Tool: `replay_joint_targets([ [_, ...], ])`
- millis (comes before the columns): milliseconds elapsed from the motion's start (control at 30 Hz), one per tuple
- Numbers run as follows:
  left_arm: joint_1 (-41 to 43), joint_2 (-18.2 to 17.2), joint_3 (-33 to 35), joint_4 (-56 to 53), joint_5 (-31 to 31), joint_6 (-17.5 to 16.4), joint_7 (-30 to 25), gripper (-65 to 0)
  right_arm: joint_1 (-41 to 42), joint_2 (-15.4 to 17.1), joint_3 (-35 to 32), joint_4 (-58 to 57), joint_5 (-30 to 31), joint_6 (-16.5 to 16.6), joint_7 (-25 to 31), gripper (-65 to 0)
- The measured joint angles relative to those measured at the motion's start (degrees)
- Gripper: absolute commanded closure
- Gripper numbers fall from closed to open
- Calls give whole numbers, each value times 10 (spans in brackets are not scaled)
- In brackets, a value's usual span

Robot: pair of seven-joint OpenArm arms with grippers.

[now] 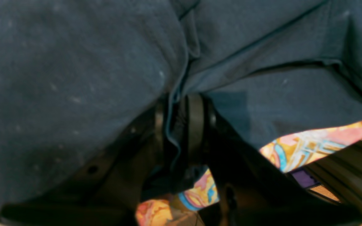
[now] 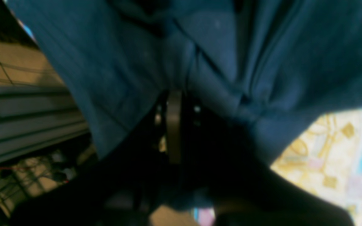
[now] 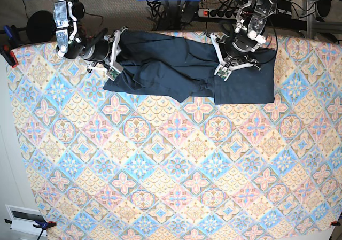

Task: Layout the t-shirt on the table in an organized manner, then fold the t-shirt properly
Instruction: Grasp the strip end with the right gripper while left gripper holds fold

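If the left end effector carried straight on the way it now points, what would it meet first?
Probably just more of the t-shirt: the left end effector already pinches a fold, with cloth bunched directly ahead. Depth is unclear.

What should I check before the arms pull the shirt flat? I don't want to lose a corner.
1. Left gripper has cloth: ok, a fold of the shirt sits between its jaws.
2. Right gripper has cloth: ok, shut on fabric.
3. Shirt fully on the table: ok, though close to the far edge.
4. Shirt flat: not ok, bunched and creased in the middle.
5. Which shirt parts are gripped: cannot tell.
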Motion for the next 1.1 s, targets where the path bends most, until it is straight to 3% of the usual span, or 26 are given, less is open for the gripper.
replay_joint_targets([
  [167,3,0,0,2,0,0,0,-81,33,-1,-2,-26,14,17,-13,-28],
  [767,6,0,0,21,-3,-2,7,-82,54,-5,-6,-34,2,11,-9,-28],
  [1000,6,0,0,21,-22,-1,12,-210,54,-5,-6,-34,2,11,-9,-28],
  [1100,6,0,-2,21,-27,-1,11,-205,54,-5,-6,-34,2,11,-9,-28],
])
